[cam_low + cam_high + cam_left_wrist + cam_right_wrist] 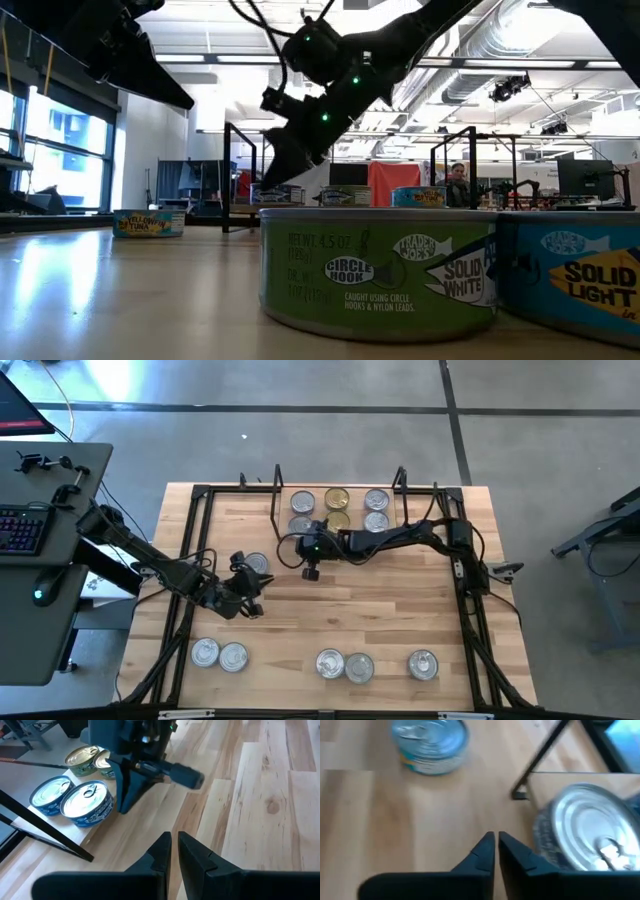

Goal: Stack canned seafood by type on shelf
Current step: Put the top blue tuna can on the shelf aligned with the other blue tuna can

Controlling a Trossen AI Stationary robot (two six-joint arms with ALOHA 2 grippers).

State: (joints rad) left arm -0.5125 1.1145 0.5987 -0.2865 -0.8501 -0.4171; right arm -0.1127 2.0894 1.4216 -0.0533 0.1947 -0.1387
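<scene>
Beside the shelf point(340, 510), right gripper point(309, 559) closed, empty — tuna tins point(346, 665) are stiff, slick-sided; grip across the rim. Left gripper point(250, 600) closed too.

Both arms reached inward over the table, left gripper point(172, 851) and right gripper point(495, 850) closed, empty.

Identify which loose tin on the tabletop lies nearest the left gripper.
The lone silver-lidded tin just beyond the left gripper; the other loose tins sit in a row along the table's front edge.
</scene>
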